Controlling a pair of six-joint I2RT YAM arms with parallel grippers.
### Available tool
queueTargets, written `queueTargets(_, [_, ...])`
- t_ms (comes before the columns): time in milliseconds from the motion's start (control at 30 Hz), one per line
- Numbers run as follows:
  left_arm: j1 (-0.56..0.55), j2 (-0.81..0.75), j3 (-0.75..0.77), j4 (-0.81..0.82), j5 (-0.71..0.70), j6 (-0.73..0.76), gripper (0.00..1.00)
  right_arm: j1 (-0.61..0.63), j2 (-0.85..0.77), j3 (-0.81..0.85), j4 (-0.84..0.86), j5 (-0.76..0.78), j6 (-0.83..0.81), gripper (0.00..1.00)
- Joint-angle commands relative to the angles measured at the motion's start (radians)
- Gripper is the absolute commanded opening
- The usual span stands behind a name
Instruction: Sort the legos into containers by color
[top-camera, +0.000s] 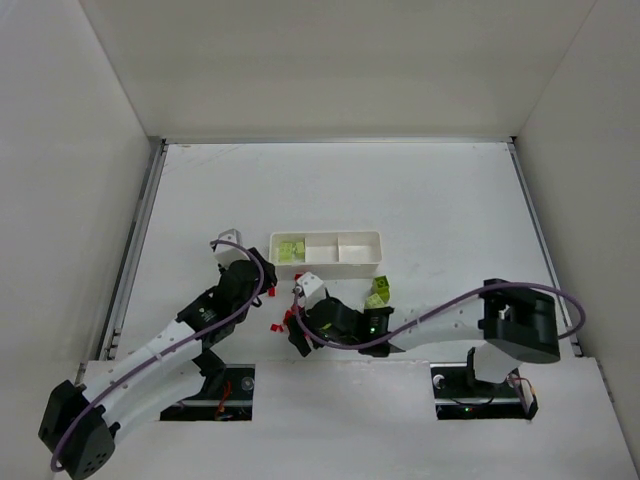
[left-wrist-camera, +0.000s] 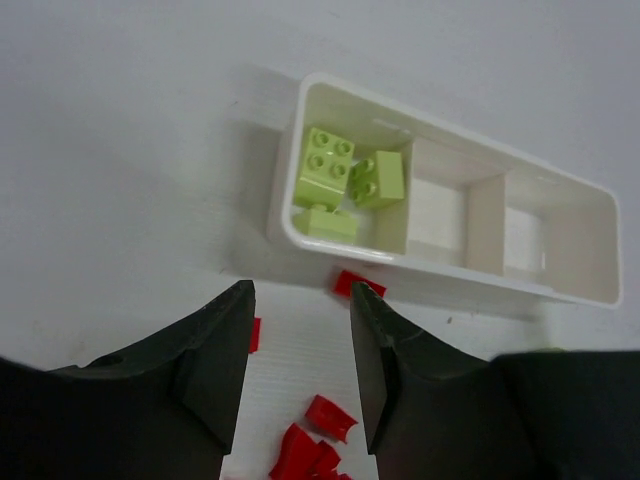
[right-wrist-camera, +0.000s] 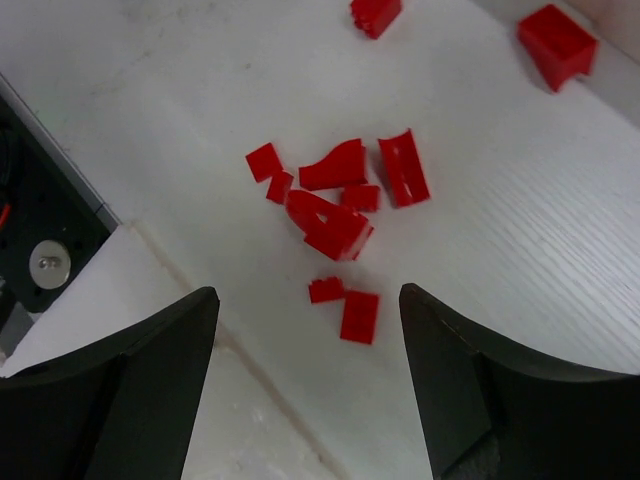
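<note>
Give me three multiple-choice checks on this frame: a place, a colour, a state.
1. The tray's yellow-green bricks sit in: A) the middle compartment B) an end compartment C) all three.
2. The loose bricks near the right end effector are: A) blue B) yellow-green C) red.
3. The left end effector is: A) open, empty B) shut on a brick C) shut on the tray.
Key: 1B, left wrist view shows them in one end cell. 2C, right wrist view shows only red. 3A, it stands part open, holding nothing.
</note>
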Motion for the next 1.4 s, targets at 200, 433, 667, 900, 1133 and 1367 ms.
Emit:
queueTargets(200, [-0.002, -0.042, -0.053, -0.17, -0.006, -0.131, 0.45, -0.022, 0.202, 0.139, 0.161, -0.062, -0.101, 0.75])
queueTargets(433, [-0.033, -0.033, -0.066, -0.187, 0.002, -0.159, 0.46, -0.05, 0.243, 0.158, 0.152, -0.002, -0.092, 0.73])
queueTargets(667, [-0.036, -0.023, -0.063, -0.227, 0.006, -0.17, 0.48, -0.062, 0.251, 0.153, 0.141, -0.01, -0.078, 0.52])
queueTargets(900, [-0.036, 0.035, -0.056, -0.182, 0.011, -0.164, 0.48, -0.057, 0.203, 0.107, 0.129, -0.007, -0.052, 0.38])
queueTargets(1133, [-0.04, 0.044, -0.057, -0.161, 0.023, -0.171, 0.48, -0.061, 0.144, 0.073, 0.124, 0.008, -0.046, 0.23])
queueTargets(1367, [-0.06, 0.016, -0.056, -0.17, 0.032, -0.164, 0.43, -0.087, 0.036, 0.035, 0.124, 0.008, -0.044, 0.22])
